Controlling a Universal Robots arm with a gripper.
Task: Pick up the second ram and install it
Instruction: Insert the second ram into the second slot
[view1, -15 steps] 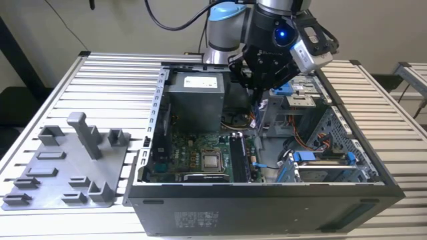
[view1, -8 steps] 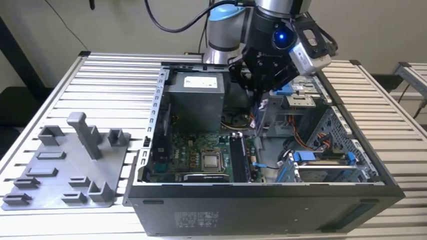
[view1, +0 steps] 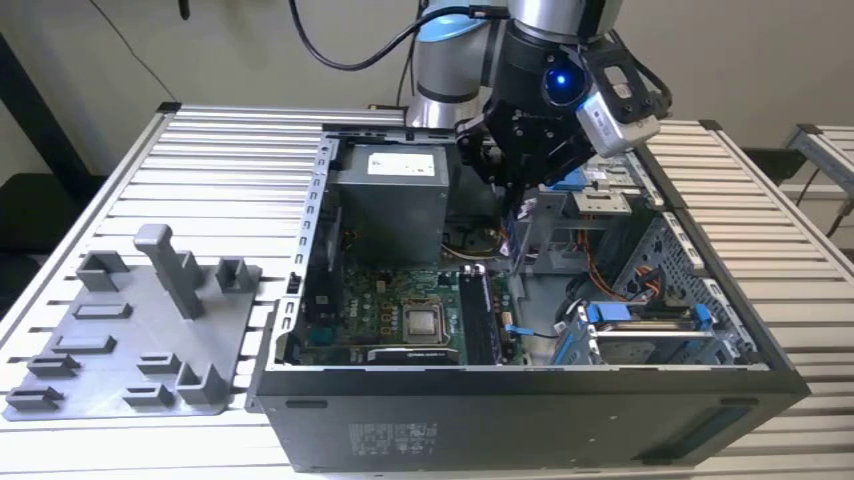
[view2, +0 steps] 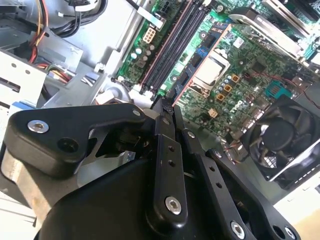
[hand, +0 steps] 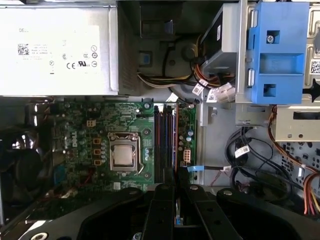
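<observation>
Black gripper (view2: 166, 107) fingers pressed together, pinching slim dark memory stick (view2: 167, 98) edge-on; I hold it above green motherboard (hand: 100, 125), black slots (hand: 165, 145) at 12 o'clock.

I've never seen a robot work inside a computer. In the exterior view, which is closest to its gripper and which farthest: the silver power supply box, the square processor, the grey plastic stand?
From the gripper:
1. Power supply box, just to the exterior view's left, inside the case.
2. Processor, on the green board below.
3. Grey plastic stand, outside the case, on the table at far left.
</observation>
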